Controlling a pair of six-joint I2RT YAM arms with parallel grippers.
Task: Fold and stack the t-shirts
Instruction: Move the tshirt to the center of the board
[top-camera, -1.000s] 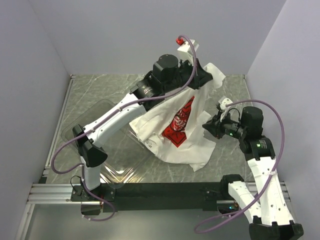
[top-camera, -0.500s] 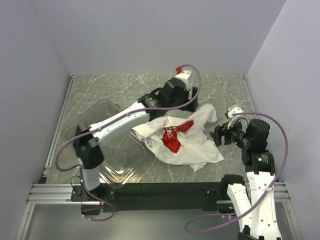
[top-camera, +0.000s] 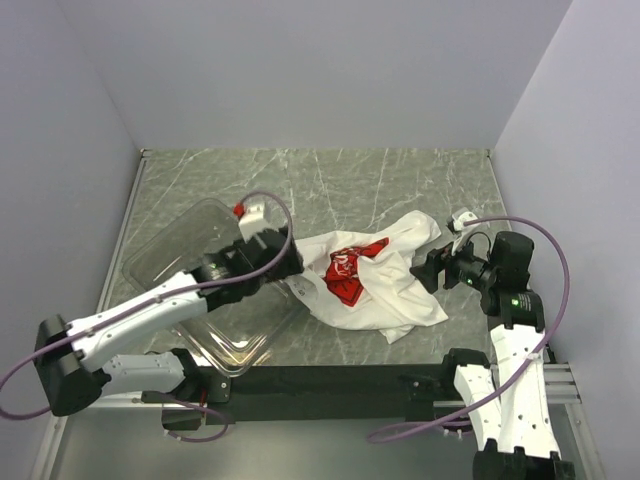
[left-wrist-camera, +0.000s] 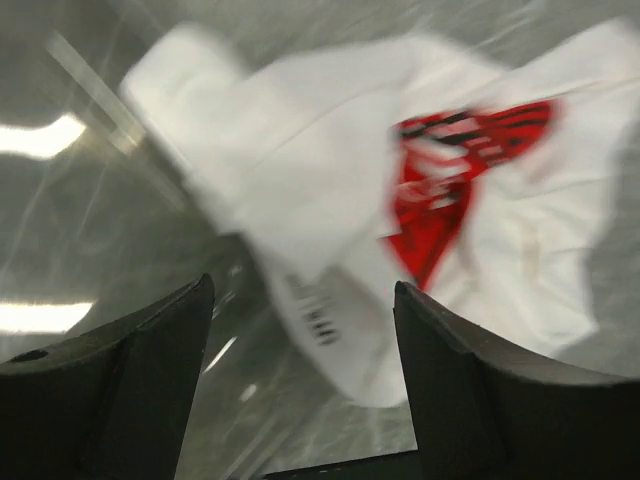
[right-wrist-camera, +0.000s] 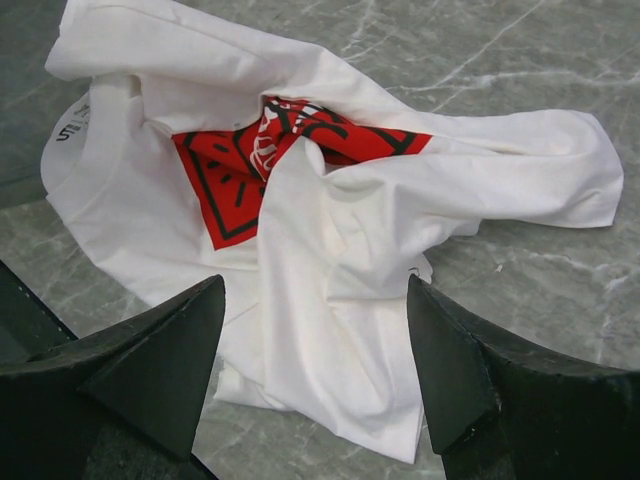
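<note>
One white t-shirt (top-camera: 385, 290) with a red print lies crumpled on the marble table, its left edge draped over the rim of the clear bin (top-camera: 165, 240). My left gripper (top-camera: 295, 268) hovers open at the shirt's left end, above the bin's right side. The left wrist view is blurred: the t-shirt (left-wrist-camera: 320, 190) lies ahead of the open left gripper (left-wrist-camera: 302, 288), nothing between the fingers. My right gripper (top-camera: 420, 268) stands open at the shirt's right edge. In the right wrist view the t-shirt (right-wrist-camera: 350, 230) is bunched, red print (right-wrist-camera: 225, 175) folded over, right gripper (right-wrist-camera: 315, 285) empty.
The clear plastic bin sits at the left of the table, its rim (left-wrist-camera: 110, 110) showing in the left wrist view. Grey walls close in on the table's left, back and right. A black rail (top-camera: 330, 380) runs along the near edge.
Both grippers opened and let the t-shirt go; it dropped from hanging into a heap. The left arm swung from the far side back toward the bin. The right arm barely moved.
</note>
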